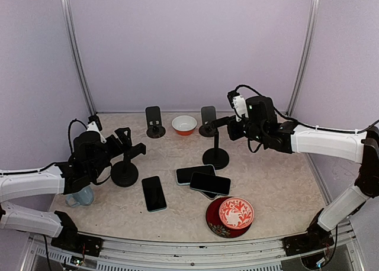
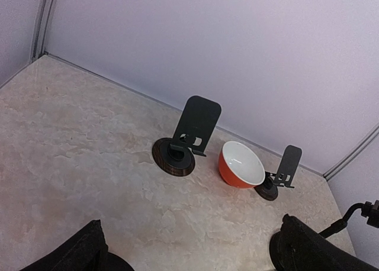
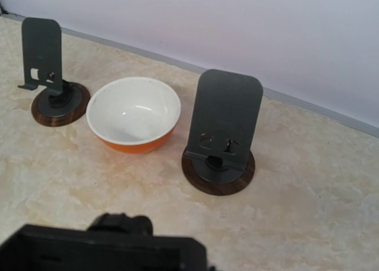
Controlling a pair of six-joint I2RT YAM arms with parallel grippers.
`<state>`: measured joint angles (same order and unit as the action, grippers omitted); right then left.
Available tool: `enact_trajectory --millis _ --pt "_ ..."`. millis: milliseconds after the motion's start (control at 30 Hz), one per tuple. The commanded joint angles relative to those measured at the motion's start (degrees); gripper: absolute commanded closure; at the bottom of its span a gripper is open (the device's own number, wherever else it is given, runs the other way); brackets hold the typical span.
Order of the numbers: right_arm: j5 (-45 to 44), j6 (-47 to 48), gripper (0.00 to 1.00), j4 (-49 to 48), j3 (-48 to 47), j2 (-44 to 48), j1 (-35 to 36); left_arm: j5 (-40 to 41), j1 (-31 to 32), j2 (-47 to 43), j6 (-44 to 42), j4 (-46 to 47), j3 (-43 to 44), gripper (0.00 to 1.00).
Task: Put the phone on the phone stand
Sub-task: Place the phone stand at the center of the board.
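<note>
Four dark phones lie flat mid-table: one alone [image 1: 154, 193] and three overlapping [image 1: 195, 174] [image 1: 210, 183]. Two small phone stands on brown discs stand at the back, left [image 1: 154, 122] [image 2: 192, 132] [image 3: 47, 64] and right [image 1: 208, 120] [image 2: 284, 170] [image 3: 225, 129]. Two taller stands with round black bases are nearer [image 1: 124, 173] [image 1: 215, 157]. My left gripper [image 1: 131, 144] [image 2: 189, 253] hangs open above the left tall stand, nothing between its fingers [image 2: 77, 253]. My right gripper [image 1: 218, 123] [image 3: 112, 247] is shut over the top of the right tall stand. Whether it grips that stand I cannot tell.
An orange bowl [image 1: 184, 124] [image 2: 241, 164] [image 3: 133, 114] with a white inside sits between the two back stands. A red patterned bowl [image 1: 236, 213] rests on a dark red plate [image 1: 214, 222] at the front. A pale cup [image 1: 83, 197] stands under the left arm. Walls close three sides.
</note>
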<state>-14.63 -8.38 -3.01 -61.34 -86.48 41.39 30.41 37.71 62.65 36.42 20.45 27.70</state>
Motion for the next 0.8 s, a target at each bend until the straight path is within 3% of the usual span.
enact_trajectory --millis 0,267,567,767 --pt "1.66 -0.14 1.00 -0.36 -0.18 -0.62 -0.17 1.18 -0.01 3.24 -4.45 -15.27 -3.98 0.01" --pt "3.20 0.31 1.00 -2.45 1.36 1.20 -0.18 0.94 -0.01 3.52 -4.59 -15.14 -3.87 0.01" --pt "10.44 1.78 1.00 -11.68 6.71 5.78 -0.23 0.85 0.01 3.68 -4.58 -16.17 -3.19 0.01" --pt "9.79 1.79 1.00 -10.60 6.51 7.16 -0.25 0.97 -0.01 3.65 -4.59 -15.63 -3.54 0.01"
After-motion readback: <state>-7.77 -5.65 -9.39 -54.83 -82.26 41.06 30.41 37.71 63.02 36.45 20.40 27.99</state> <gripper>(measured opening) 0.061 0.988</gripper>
